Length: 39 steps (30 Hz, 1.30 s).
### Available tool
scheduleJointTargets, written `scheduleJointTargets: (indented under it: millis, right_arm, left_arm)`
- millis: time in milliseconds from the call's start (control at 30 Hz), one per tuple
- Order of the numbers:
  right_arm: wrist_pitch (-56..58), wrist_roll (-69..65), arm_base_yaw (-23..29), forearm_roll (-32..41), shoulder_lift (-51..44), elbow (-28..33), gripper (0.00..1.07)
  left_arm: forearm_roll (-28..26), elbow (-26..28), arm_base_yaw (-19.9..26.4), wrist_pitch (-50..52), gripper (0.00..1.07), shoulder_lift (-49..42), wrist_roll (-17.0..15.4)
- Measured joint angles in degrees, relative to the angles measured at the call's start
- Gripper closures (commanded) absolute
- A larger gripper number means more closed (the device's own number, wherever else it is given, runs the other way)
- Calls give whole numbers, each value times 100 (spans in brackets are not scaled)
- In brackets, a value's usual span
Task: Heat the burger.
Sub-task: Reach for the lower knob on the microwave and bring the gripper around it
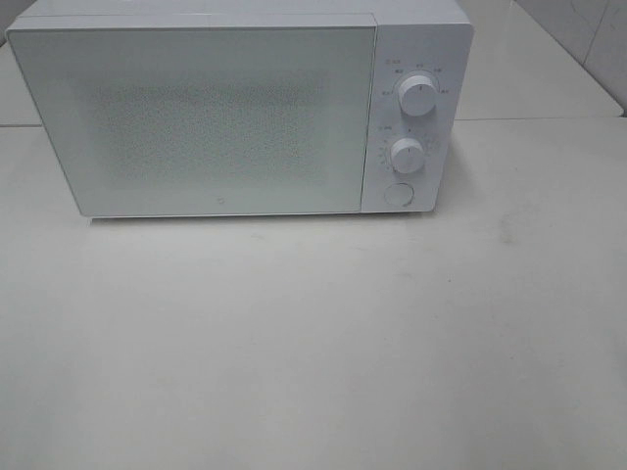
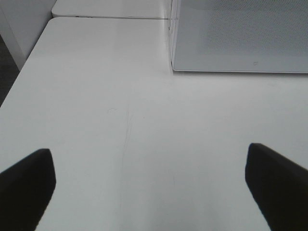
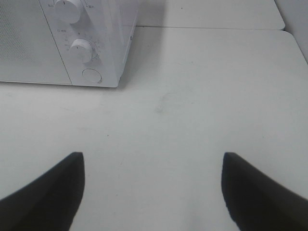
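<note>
Both my left gripper (image 2: pixel 149 156) and my right gripper (image 3: pixel 153 159) are spread wide and hold nothing, over the white table (image 1: pixel 313 343). The white microwave (image 1: pixel 225 117) sits at the far side, its door shut, two knobs (image 1: pixel 418 95) on its right. I cannot tell where the burger is.

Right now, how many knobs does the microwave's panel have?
2. The upper knob is high on the right-hand panel of the microwave. The lower knob is directly beneath it, above a round button. None looks hidden.
</note>
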State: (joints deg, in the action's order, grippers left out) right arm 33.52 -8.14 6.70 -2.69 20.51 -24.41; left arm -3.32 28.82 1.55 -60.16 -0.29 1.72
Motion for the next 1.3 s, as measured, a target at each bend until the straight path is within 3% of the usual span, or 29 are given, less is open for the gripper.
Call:
scheduleJointTargets:
  millis: [333, 1300]
  right_arm:
    - [-1358, 0, 0, 17, 991, 309, 32]
    - [-5386, -132, 0, 0, 4085, 350, 32]
  left_arm:
    - [0, 0, 0, 0, 6, 0, 0]
    - [0, 0, 0, 0, 6, 0, 0]
